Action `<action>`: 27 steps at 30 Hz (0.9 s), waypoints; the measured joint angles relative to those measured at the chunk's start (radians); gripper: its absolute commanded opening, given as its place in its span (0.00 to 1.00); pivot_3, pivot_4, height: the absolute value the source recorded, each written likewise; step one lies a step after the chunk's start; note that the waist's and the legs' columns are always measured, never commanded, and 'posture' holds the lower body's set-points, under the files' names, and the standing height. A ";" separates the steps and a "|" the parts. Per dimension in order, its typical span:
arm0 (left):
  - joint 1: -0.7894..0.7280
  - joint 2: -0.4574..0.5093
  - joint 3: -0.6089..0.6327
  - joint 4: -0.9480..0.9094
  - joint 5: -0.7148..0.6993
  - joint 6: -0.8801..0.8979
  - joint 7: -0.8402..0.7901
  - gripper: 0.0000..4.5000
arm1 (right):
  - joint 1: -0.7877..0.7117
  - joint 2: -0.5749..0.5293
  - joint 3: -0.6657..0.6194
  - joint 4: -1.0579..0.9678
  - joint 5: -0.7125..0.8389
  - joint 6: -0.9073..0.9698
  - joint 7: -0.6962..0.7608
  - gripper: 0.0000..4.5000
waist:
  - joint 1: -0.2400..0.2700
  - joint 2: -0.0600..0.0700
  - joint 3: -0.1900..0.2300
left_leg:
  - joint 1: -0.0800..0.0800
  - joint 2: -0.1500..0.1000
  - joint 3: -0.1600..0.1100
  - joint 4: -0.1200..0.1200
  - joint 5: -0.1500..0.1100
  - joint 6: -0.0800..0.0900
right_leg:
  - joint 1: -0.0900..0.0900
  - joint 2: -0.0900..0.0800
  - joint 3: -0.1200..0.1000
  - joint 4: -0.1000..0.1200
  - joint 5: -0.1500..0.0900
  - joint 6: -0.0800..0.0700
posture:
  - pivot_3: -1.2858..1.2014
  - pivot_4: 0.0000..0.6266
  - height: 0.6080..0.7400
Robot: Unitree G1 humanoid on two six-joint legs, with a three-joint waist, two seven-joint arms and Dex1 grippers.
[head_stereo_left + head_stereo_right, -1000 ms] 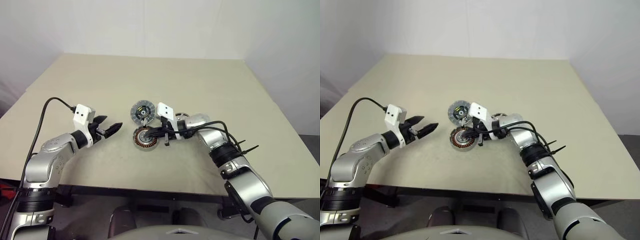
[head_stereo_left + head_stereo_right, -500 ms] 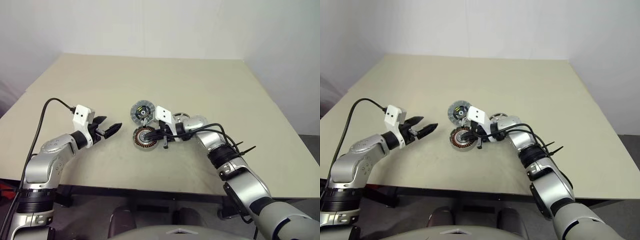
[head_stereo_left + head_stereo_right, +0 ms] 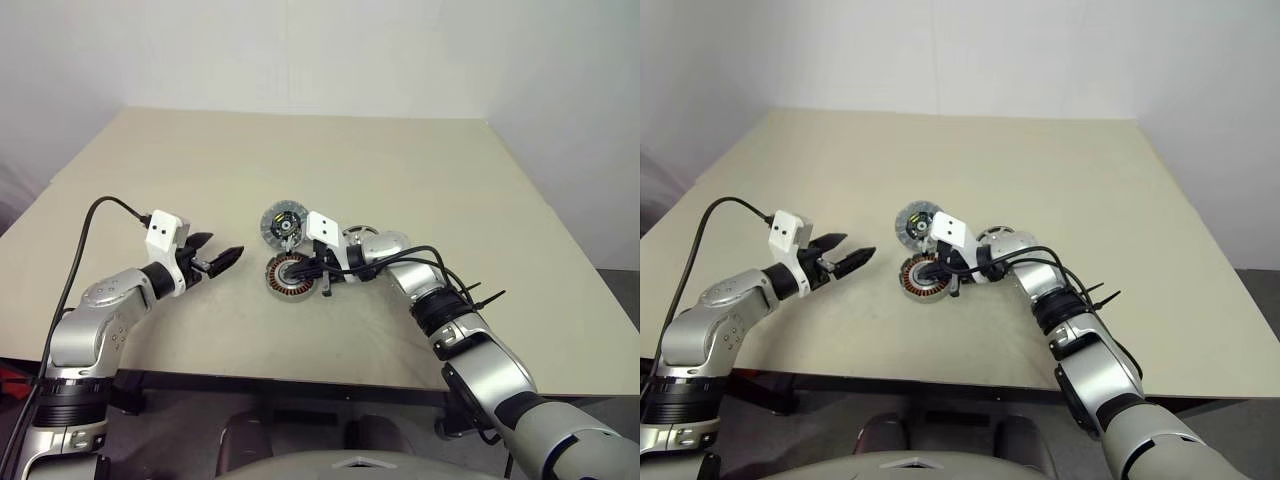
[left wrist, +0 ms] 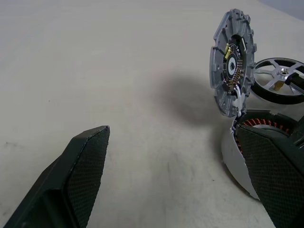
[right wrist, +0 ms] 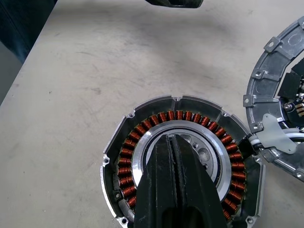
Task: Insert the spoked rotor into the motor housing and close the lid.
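Note:
The motor housing [image 5: 118, 156], a silver cup ringed with copper windings, lies on the table [image 3: 300, 160] near its middle. My right gripper [image 5: 172, 140] is shut, with its tips resting over the housing's metallic centre and nothing held. The lid [image 4: 232, 61], a ribbed grey disc, stands tilted up at the housing's far edge, joined to it by a white wire. The spoked rotor [image 4: 280, 78] lies flat to the right of the lid, partly hidden by my right arm. My left gripper [image 3: 228, 244] hovers open to the left of the housing [image 3: 285, 280], pointing at it, a short gap away.
The beige table reaches well beyond the parts on all sides. White walls stand behind it. A black cable loops from my left wrist off the table's front left edge [image 3: 60, 330].
My right forearm has edged slightly to the left, and its shut fingers stay over the housing's centre. The left arm and the parts have not moved.

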 measured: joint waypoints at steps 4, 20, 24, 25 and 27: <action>0.000 0.000 -0.001 0.000 0.001 0.000 0.000 1.00 | 0.000 -0.007 0.000 0.000 0.000 -0.003 0.003 0.01 | 0.000 0.000 0.000 | 0.000 0.000 0.000 0.000 0.000 0.000 | 0.000 0.000 0.000 0.000 0.000 0.000 | 0.52 0.00 1.00; 0.000 0.000 -0.002 0.000 0.014 -0.002 -0.002 1.00 | -0.010 -0.021 -0.002 0.020 0.000 -0.019 -0.003 0.01 | 0.000 0.000 0.000 | 0.000 0.000 0.000 0.000 0.000 0.000 | 0.001 0.000 0.000 0.001 0.000 0.000 | 0.52 0.00 1.00; 0.000 0.000 -0.002 0.000 0.014 -0.002 -0.002 1.00 | -0.014 -0.011 -0.003 0.033 -0.002 -0.021 -0.019 0.01 | 0.000 0.000 0.000 | 0.000 0.000 0.000 0.000 0.000 0.000 | 0.001 0.000 0.000 0.001 0.000 0.000 | 0.52 0.00 1.00; 0.000 0.000 -0.002 0.000 0.014 -0.002 -0.002 1.00 | -0.014 -0.011 -0.003 0.039 -0.005 -0.022 -0.020 0.01 | 0.000 0.000 0.000 | 0.000 0.000 0.000 0.000 0.000 0.000 | 0.001 0.000 0.000 0.000 0.000 0.000 | 0.52 0.00 1.00; 0.000 0.000 -0.002 -0.001 0.014 -0.002 -0.002 1.00 | -0.015 -0.007 -0.004 0.049 -0.007 -0.027 -0.021 0.01 | 0.000 0.000 0.000 | 0.000 0.000 0.000 0.000 0.000 0.000 | 0.001 0.000 0.000 0.000 0.000 0.000 | 0.52 0.00 1.00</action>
